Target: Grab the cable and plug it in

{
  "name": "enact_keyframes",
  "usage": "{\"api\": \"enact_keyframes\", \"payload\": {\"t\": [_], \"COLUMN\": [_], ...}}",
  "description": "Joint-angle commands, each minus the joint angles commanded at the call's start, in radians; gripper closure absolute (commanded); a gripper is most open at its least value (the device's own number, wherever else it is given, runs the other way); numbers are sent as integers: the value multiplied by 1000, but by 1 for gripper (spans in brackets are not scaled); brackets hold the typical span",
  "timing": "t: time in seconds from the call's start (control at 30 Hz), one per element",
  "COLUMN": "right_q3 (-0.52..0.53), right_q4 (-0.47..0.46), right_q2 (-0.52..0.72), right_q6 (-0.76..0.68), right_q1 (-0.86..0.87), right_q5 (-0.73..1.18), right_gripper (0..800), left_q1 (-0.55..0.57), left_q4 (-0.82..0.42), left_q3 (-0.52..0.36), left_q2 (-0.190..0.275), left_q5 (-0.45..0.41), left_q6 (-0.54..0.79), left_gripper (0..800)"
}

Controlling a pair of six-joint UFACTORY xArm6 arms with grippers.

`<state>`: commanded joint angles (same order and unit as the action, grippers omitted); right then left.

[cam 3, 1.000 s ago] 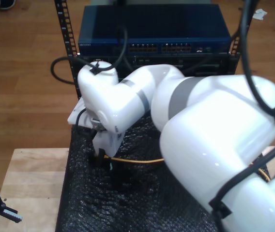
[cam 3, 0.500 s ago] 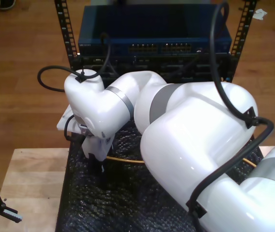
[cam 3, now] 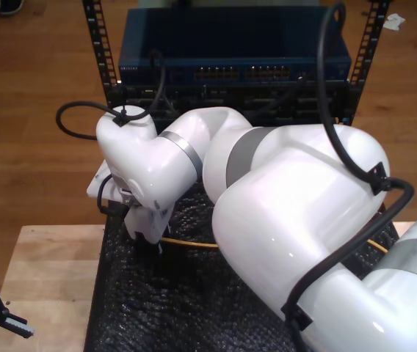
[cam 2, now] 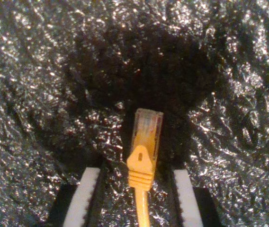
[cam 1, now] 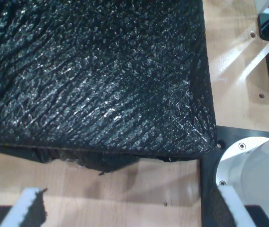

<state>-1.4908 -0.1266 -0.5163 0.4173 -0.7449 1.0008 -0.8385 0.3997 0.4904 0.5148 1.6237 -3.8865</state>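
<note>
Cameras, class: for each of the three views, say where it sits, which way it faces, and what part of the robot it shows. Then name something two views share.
Exterior view: high, looking down across the arms at the black mat toward the rack.
First wrist view: on my first gripper, facing the mat's corner and the wooden table.
Second wrist view: on my second gripper, facing down on the cable lying between its fingers.
Shared: the yellow cable, which the exterior view also shows.

The cable [cam 2: 144,165], its clear plug forward, lies on crinkled black padding [cam 2: 40,94] between the two white-padded fingers [cam 2: 83,196] of my second gripper [cam 2: 135,198], jaws apart.
</note>
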Motion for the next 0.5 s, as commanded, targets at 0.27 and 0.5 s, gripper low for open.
{"api": "enact_keyframes", "payload": {"t": [0.27, 0.5], "right_q3": [0, -8], "right_q4": [-34, -34], "right_q2": [-9, -9], "right_q6": [-14, -14], "right_q1": [-2, -2], "right_q5": [0, 0], "right_gripper": [567, 615], "left_q1": [0, 0], "left_q4": [0, 0], "left_q3": [2, 2], "left_q2": [0, 0], "left_q5": [0, 0], "left_q6": [0, 0], "left_gripper": [0, 0]}}
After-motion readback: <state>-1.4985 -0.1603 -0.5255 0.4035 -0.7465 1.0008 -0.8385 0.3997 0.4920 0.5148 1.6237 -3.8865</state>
